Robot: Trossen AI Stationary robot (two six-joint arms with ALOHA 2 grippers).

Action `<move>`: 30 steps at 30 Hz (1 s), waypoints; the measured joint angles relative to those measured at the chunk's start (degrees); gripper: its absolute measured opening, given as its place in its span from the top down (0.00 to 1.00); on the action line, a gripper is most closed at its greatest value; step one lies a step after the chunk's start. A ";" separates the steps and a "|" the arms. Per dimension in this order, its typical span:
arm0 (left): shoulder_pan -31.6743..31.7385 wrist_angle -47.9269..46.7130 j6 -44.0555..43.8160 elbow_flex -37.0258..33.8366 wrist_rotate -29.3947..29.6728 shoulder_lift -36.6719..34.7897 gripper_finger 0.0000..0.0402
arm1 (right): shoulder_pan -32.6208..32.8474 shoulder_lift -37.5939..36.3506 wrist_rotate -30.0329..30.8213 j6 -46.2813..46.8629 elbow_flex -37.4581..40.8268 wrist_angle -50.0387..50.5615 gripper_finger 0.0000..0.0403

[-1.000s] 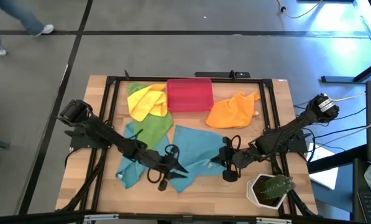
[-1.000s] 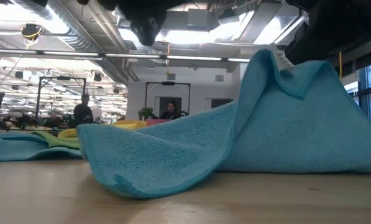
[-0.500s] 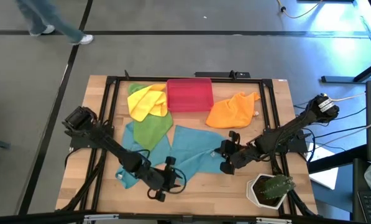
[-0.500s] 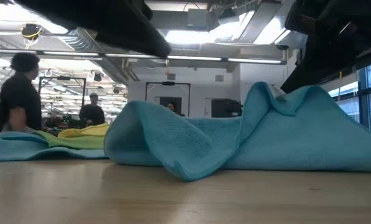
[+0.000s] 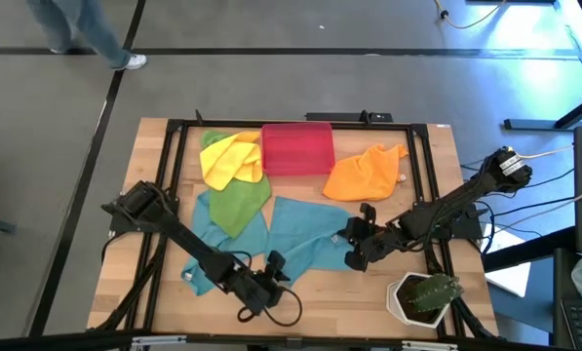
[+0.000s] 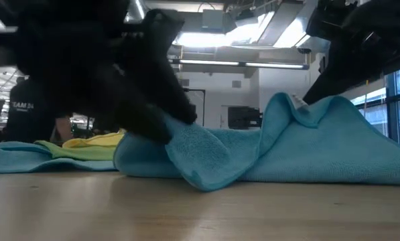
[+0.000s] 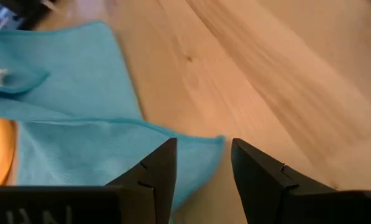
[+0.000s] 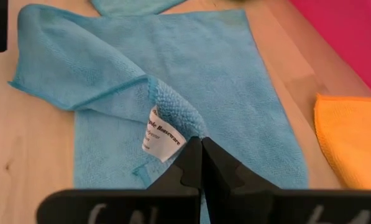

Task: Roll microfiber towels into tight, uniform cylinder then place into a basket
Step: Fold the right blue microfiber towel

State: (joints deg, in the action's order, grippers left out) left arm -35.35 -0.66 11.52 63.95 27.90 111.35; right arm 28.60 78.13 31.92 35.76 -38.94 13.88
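The teal towel (image 5: 305,234) lies crumpled on the bench (image 5: 417,156), just in front of the red basket (image 5: 296,147), and it is not yet flat, let alone rolled. The right gripper (image 5: 357,246) sits at the towel's right edge, on the side away from the basket, with its jaws together on a pinch of cloth beside the white label (image 8: 162,137), holding that corner up in a peak. The left gripper (image 7: 201,163) hovers at the towel's front left corner, its jaws apart with the corner lying just ahead of them; from the low view it looks to be touching the fold, though the arm blocks that view.

The step in hand, as I judge it, is spreading this 1 towel flat before any rolling. Next, the left gripper would need to close on that front corner and draw it away from the right gripper's hold, so the cloth stretches out smooth.

The other 4 towels lie around the basket: yellow (image 5: 230,158), green (image 5: 238,203), orange (image 5: 365,173) and a second teal (image 5: 201,273).
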 joint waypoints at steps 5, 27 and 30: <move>0.00 -2.19 1.26 0.08 -1.01 0.24 0.65 | 0.00 0.00 0.00 0.28 0.00 0.60 0.99; 4.74 -5.53 7.14 0.06 1.10 0.24 0.71 | 0.00 0.00 0.00 1.32 0.00 1.89 0.99; 4.72 -5.49 7.14 0.06 1.09 0.24 0.77 | 0.00 0.00 0.00 1.32 0.00 2.36 0.98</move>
State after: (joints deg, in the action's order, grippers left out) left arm -30.63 -6.15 18.65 64.01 28.99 111.59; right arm 28.60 78.13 31.92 37.08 -38.94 16.24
